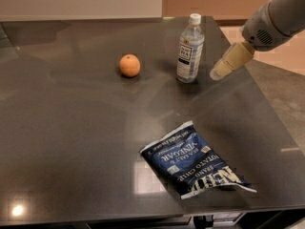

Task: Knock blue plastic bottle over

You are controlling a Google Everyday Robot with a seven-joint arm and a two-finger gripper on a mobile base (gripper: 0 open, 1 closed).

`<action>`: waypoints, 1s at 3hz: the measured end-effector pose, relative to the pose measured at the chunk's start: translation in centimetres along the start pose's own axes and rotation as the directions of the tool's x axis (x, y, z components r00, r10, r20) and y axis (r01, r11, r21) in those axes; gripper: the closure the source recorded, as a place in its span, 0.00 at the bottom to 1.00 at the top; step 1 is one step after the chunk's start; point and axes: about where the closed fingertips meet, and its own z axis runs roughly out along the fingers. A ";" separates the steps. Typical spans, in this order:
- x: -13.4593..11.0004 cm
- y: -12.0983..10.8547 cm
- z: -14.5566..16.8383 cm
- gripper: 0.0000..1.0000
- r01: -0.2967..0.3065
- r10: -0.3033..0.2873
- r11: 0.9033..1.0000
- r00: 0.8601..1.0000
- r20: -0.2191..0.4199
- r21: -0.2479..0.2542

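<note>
The blue plastic bottle (190,49) stands upright at the far right of the dark table, clear and bluish with a white cap and a white label with dark print. My gripper (218,72) comes in from the upper right on a grey arm, with cream-coloured fingers pointing down and to the left. Its tip is a short way to the right of the bottle, at the height of the bottle's upper half, and apart from it.
An orange (129,65) lies left of the bottle. A dark blue chip bag (192,161) lies flat near the front right. The dark table's right edge (274,123) runs close behind the gripper, with tan floor beyond it.
</note>
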 end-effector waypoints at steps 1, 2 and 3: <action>-1.5 -2.3 2.2 0.00 -0.031 0.031 1.000 0.997 0.064 0.004; -2.5 -3.7 4.4 0.00 -0.063 0.064 0.998 0.992 0.107 -0.014; -3.5 -4.7 6.3 0.00 -0.091 0.096 0.995 0.985 0.143 -0.040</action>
